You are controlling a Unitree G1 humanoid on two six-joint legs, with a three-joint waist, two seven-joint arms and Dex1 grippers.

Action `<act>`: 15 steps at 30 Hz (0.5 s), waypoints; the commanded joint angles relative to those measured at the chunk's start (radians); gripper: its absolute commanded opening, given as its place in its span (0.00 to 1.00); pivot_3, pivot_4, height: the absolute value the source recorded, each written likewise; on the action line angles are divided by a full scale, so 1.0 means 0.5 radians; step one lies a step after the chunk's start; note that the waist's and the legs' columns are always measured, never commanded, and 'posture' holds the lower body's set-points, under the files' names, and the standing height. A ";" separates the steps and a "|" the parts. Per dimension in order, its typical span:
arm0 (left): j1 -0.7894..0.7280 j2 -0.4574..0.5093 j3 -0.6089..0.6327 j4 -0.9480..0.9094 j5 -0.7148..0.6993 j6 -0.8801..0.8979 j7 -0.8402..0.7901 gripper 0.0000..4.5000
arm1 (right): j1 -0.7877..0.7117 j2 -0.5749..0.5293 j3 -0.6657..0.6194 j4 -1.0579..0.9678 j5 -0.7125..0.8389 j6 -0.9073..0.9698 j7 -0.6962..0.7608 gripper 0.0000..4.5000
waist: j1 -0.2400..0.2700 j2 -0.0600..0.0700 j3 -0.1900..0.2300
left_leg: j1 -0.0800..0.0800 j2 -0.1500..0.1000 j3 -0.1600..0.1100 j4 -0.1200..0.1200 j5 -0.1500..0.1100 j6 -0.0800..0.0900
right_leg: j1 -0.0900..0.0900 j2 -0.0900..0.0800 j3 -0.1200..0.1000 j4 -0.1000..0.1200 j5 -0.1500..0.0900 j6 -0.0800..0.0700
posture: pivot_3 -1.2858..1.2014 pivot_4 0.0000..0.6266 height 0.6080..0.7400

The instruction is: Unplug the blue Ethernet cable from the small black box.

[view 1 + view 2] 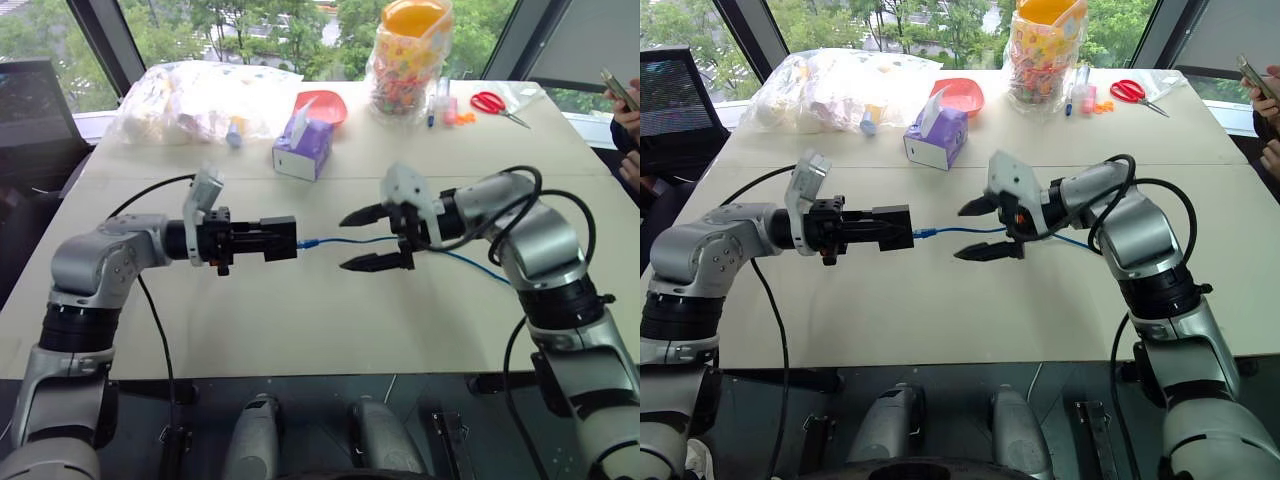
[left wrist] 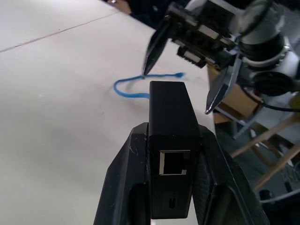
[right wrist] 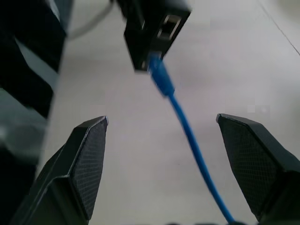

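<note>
Blue Ethernet cable (image 3: 180, 112) still plugged into the small black box (image 1: 277, 239), held above table (image 1: 300, 320) mid-scene. Left gripper (image 1: 262, 240) pinches the box flat between its fingers. Right gripper (image 1: 372, 238) spread wide, cable running between the fingers, untouched. Best next: close near the plug, pull straight right. Cord thin, bright blue; box matte, with one port empty.

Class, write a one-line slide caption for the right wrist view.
Open right hand facing the small black box, with the blue Ethernet cable running between its fingers toward the box.
</note>
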State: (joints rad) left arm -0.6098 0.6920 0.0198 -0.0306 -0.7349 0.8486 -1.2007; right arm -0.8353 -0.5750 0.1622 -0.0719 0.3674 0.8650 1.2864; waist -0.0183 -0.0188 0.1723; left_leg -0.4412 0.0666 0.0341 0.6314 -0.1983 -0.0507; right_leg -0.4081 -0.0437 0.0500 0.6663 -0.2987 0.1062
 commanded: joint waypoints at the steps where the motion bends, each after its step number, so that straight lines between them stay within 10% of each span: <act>1: -0.052 0.042 0.070 -0.085 -0.063 0.005 -0.032 0.11 | -0.051 0.052 -0.114 0.069 0.189 0.250 -0.082 0.86 | 0.006 0.000 0.000 | -0.001 0.000 0.000 0.000 0.000 0.000 | 0.000 0.000 0.000 0.000 0.000 0.000 | 0.52 0.24 0.96; 4: -0.056 0.046 0.075 -0.108 -0.083 0.024 -0.010 0.11 | -0.058 0.072 -0.088 0.112 0.214 0.271 -0.132 0.81 | 0.012 0.000 0.000 | -0.003 -0.001 0.001 0.000 0.000 0.000 | -0.002 -0.002 0.000 -0.002 0.000 0.000 | 0.52 0.24 0.96; 8: -0.043 0.058 0.080 -0.122 -0.087 0.032 0.006 0.11 | -0.065 0.069 -0.057 0.130 0.239 0.293 -0.164 0.46 | 0.009 0.000 0.000 | -0.004 -0.001 0.001 0.000 0.000 0.000 | -0.003 -0.002 0.000 -0.002 0.000 0.001 | 0.52 0.24 0.96; 15: -0.044 0.041 0.087 -0.122 -0.076 0.014 0.056 0.11 | -0.075 0.129 -0.021 0.037 0.393 0.477 -0.216 0.46 | 0.006 0.000 0.000 | -0.004 -0.001 0.001 0.000 0.000 0.000 | -0.003 -0.001 0.000 -0.001 0.000 0.001 | 0.52 0.24 0.96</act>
State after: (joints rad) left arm -0.6140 0.7078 0.0264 -0.0627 -0.7593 0.8666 -1.1777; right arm -0.8448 -0.5200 0.1565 -0.0089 0.5323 1.0986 1.1827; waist -0.0154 -0.0188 0.1723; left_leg -0.4431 0.0660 0.0346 0.6311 -0.1983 -0.0506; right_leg -0.4096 -0.0441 0.0500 0.6658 -0.2987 0.1065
